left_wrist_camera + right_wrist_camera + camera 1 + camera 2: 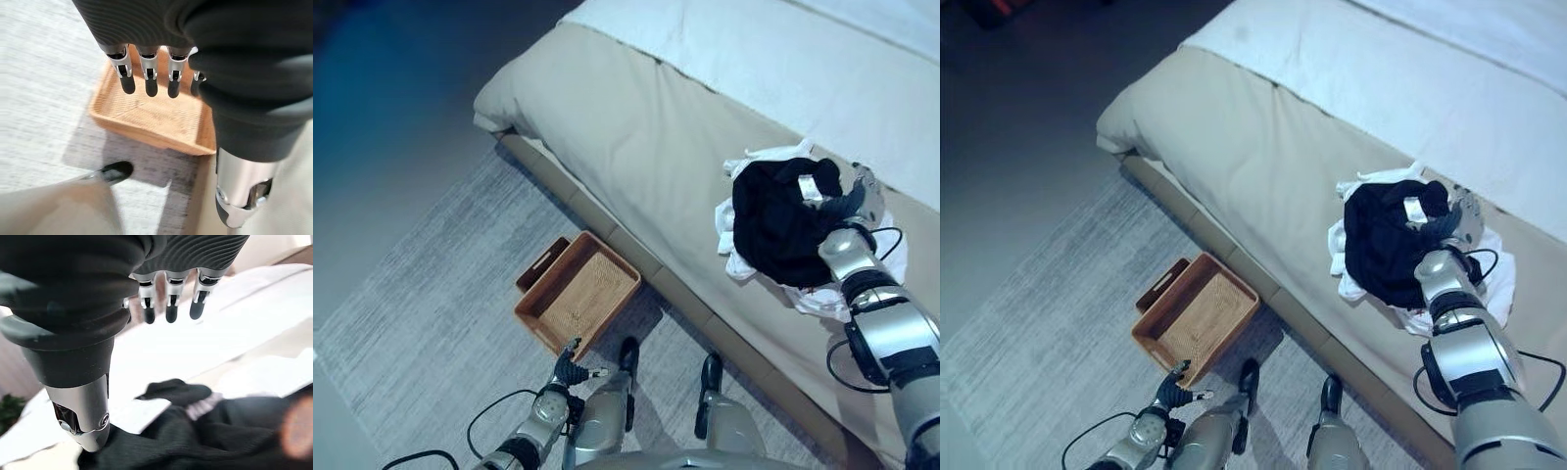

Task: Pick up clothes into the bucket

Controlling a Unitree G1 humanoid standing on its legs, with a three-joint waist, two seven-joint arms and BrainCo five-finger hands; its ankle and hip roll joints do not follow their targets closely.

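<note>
- On the bed point(636, 127) at the right of the left eye view lies one heap of clothes: a black garment point(781, 223) crumpled on top of white cloth point(736, 227), which shows round its edges. The bed has a smooth beige cover nearer the robot and a white sheet point(783, 59) farther back.
- In the same view the right hand point(858, 199) sits at the right edge of the heap, against the black garment; from here I cannot tell how its fingers are set.
- One basket point(578, 292) stands on the floor just beside the bed's near edge, left of the heap and well apart from it. It is a shallow rectangular tray of brown woven material with a cut-out handle in its far-left end, and there is no clothing in it. It rests on a grey, finely streaked rug point(421, 294).
- The left hand point(570, 370) hangs low, near the basket's near corner, touching nothing.
- In the right eye view the same single heap, single basket point(1197, 315) and two hands show, laid out alike.
- In the left wrist view the left hand's fingers point(128, 81) are straight and spread in a row above the woven basket floor, holding nothing.
- In the right wrist view the right hand's fingers point(168, 303) are straight and loose above the white cloth, and the thumb point(83, 416) points down at the soft, knitted-looking black garment point(195, 440). Nothing is clasped.
</note>
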